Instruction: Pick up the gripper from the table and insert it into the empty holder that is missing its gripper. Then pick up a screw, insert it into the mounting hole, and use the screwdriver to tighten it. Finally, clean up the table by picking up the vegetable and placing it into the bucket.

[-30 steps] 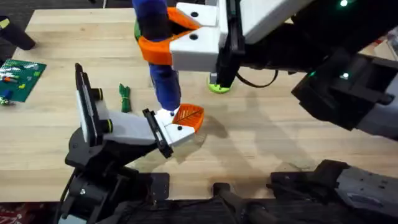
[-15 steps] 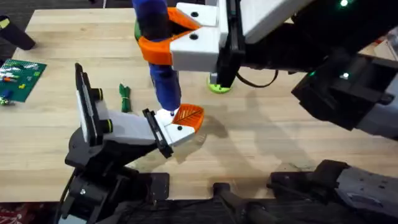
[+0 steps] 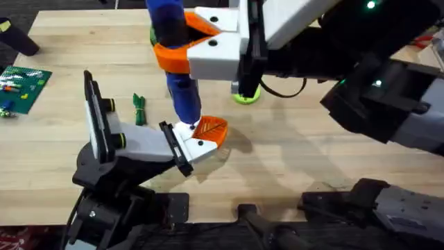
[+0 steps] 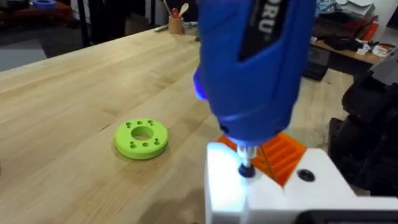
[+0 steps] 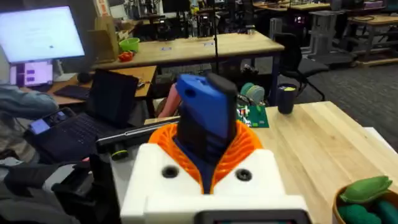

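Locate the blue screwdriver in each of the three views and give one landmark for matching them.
Overhead: the screwdriver stands upright at upper centre, held in the right gripper, tip down on the holder.
Left wrist: it fills the upper centre, bit on the white mount.
Right wrist: its top end rises between the orange pads.
Shared landmark: the orange gripper, beside the bit.

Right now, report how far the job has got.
Done: the gripper sits in the holder. In hand: the right gripper holds the screwdriver, its tip on the white base. Left: the vegetable lies on the table, not yet binned.
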You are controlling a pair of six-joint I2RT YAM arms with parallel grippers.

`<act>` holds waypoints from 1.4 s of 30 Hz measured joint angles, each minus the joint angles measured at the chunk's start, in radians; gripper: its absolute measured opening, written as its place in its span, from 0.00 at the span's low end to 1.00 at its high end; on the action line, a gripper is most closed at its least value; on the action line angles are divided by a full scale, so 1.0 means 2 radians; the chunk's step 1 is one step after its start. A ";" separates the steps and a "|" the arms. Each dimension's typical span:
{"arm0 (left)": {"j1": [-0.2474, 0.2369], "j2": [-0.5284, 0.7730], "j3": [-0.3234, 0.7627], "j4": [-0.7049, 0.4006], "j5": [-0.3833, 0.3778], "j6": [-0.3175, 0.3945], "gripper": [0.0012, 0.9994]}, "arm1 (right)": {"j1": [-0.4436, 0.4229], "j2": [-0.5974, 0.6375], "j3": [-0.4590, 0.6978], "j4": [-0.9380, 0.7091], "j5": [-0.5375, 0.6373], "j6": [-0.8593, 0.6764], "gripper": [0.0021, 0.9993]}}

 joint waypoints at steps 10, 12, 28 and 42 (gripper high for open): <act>0.000 0.000 0.000 0.000 0.000 0.000 0.01 | 0.000 0.000 0.000 0.000 0.000 0.000 0.05; 0.000 0.000 0.000 0.000 0.000 0.000 0.01 | 0.000 0.000 0.000 0.000 0.000 0.000 0.05; 0.000 0.000 0.000 0.000 0.000 0.000 0.01 | 0.000 0.004 0.055 0.017 0.000 0.000 0.05; 0.000 0.000 0.000 0.000 0.000 0.000 0.01 | 0.000 0.003 0.110 -0.101 -0.004 -0.091 0.05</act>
